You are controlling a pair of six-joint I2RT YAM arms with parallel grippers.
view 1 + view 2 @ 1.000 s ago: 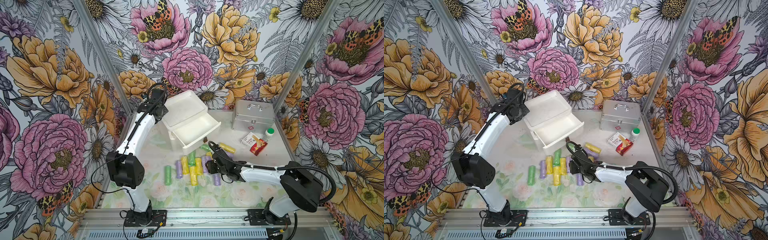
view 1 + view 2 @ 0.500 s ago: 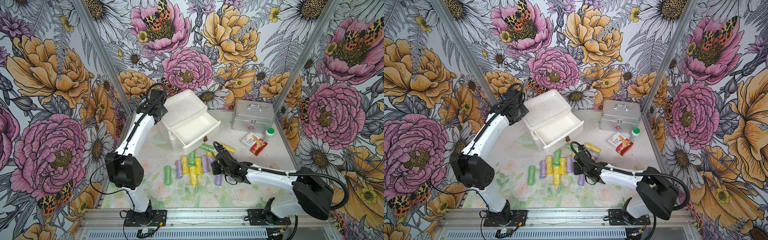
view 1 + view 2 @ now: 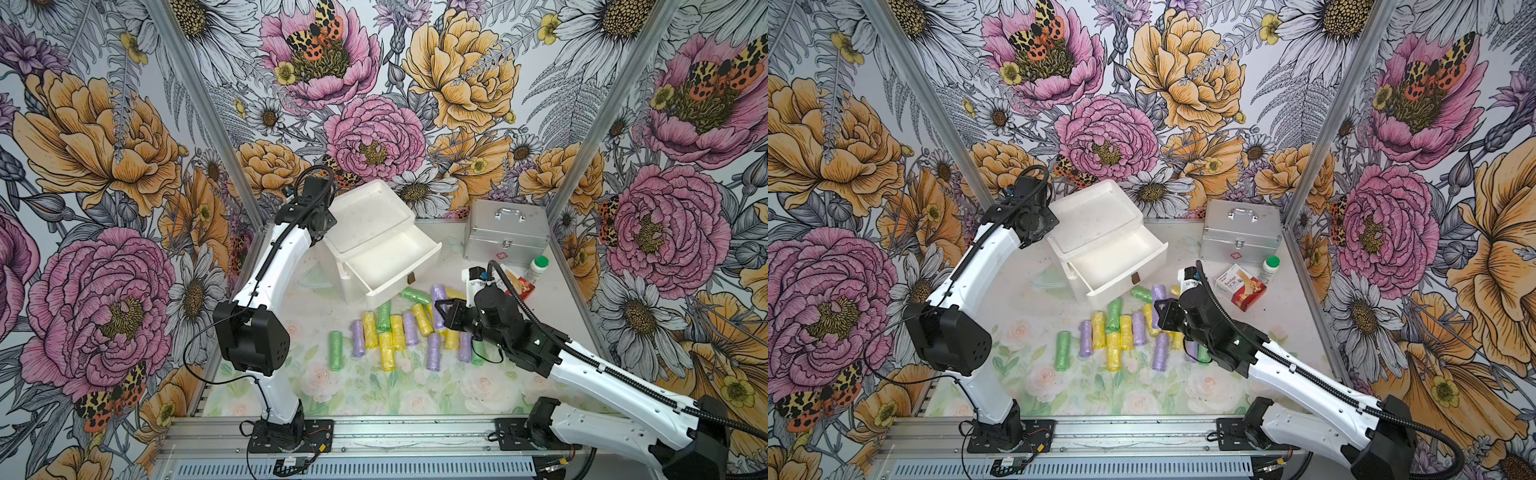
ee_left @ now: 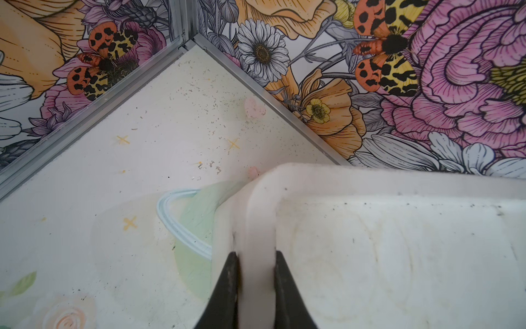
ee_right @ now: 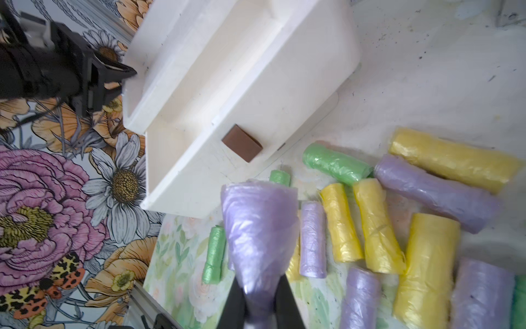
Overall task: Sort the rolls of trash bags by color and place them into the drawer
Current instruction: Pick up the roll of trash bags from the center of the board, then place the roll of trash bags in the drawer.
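Observation:
The drawer [image 3: 405, 286] is the top one of a white chest, pulled open and empty, with a brown pull tab [image 5: 242, 143]. My left gripper [image 4: 256, 256] is shut on the chest's left rim, as both top views show [image 3: 326, 226] [image 3: 1050, 226]. Several purple, yellow and green rolls of trash bags [image 3: 395, 332] [image 3: 1121, 332] lie in front of the drawer. My right gripper [image 5: 259, 287] is shut on a purple roll [image 5: 257, 225], held above the pile and pointing at the drawer front. It hovers at the pile's right end [image 3: 441, 311].
A silver metal case [image 3: 505, 232] stands at the back right. A white green-capped bottle [image 3: 538, 268] and a red and white box [image 3: 1241, 286] lie in front of it. Flowered walls close in the back and both sides.
My right gripper has shut on a purple roll and lifted it off the pile. The left gripper has kept its hold on the chest rim.

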